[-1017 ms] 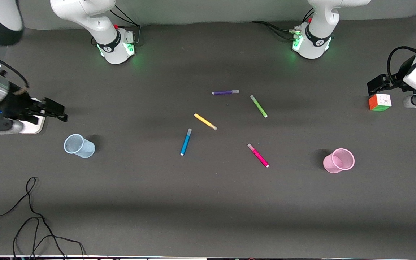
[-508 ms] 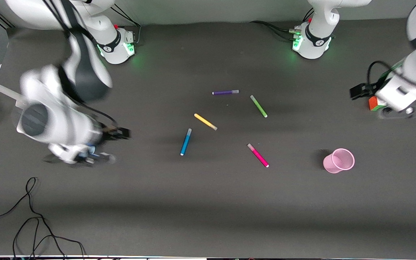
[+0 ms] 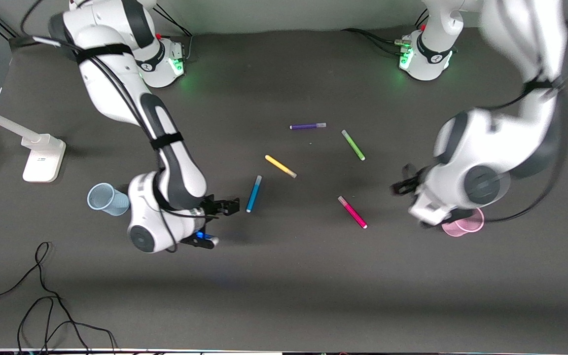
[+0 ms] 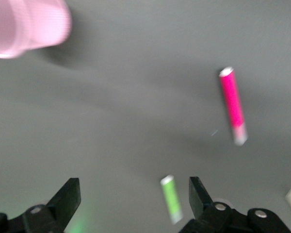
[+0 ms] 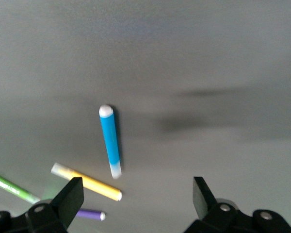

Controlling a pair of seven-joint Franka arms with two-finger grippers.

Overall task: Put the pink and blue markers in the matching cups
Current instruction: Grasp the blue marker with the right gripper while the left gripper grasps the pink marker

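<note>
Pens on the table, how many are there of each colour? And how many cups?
Blue pen: 1
Pink pen: 1
Yellow pen: 1
Green pen: 1
Purple pen: 1
Blue cup: 1
Pink cup: 1, partly hidden under the left arm
Total: 5 pens and 2 cups, 7 things.

The right arm reached down from its base at the upper left of the front view, elbow bent, its wrist low at centre-left. The right gripper [image 3: 225, 207] hung with fingers spread wide and nothing between them. The left arm swept down from the upper right, its left gripper [image 3: 402, 186] likewise gaping and empty at centre-right.
</note>
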